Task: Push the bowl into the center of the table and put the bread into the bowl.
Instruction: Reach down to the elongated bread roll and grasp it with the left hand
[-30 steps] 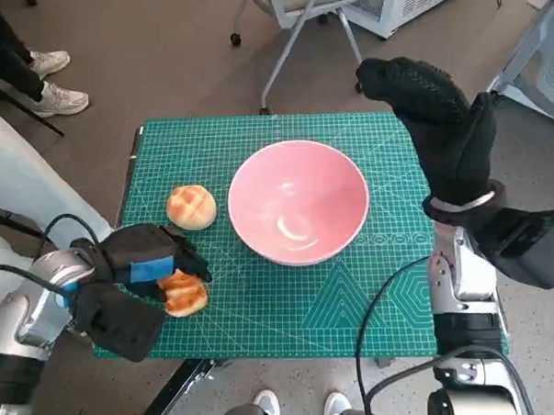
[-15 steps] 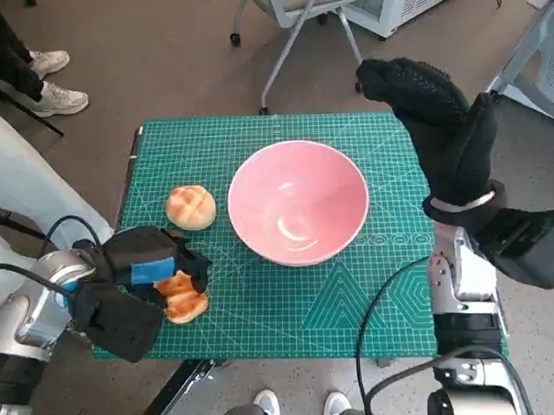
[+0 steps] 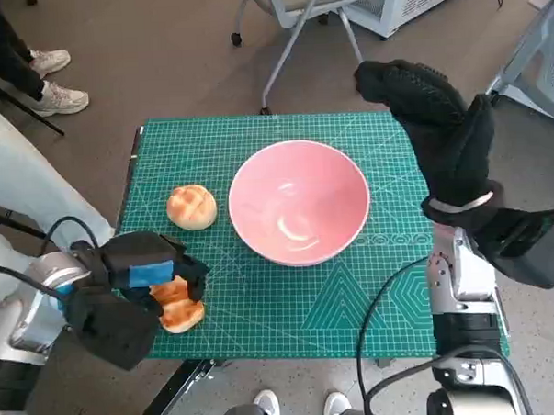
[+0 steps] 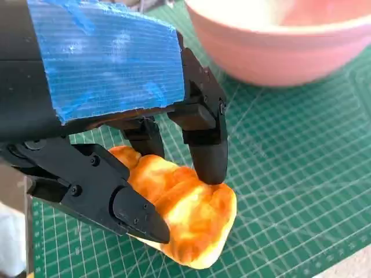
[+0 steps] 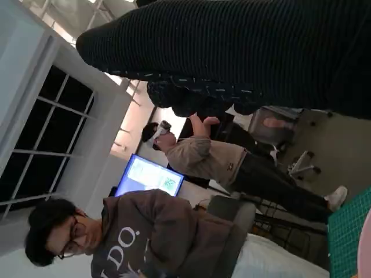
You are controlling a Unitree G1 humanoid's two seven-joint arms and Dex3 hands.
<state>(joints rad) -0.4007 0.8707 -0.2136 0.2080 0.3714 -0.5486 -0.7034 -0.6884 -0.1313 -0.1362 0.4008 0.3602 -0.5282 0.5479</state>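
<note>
Because the pink bowl [image 3: 298,202] already sits mid-mat, my left hand [image 3: 142,273] pinches a toasted bread piece [image 4: 185,217] at the near left edge, ready to carry it over. A round bun [image 3: 191,207] waits beside the bowl. My right hand [image 3: 434,127] hovers empty, fingers loosely extended.

Part of the bread [image 3: 177,304] under the left hand [image 3: 149,268]; right hand empty.

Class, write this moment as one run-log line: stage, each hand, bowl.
stage: grasping bread | left hand: grips bread slice | right hand: raised, empty | pink bowl: mid-mat, empty | round bun: untouched
</note>
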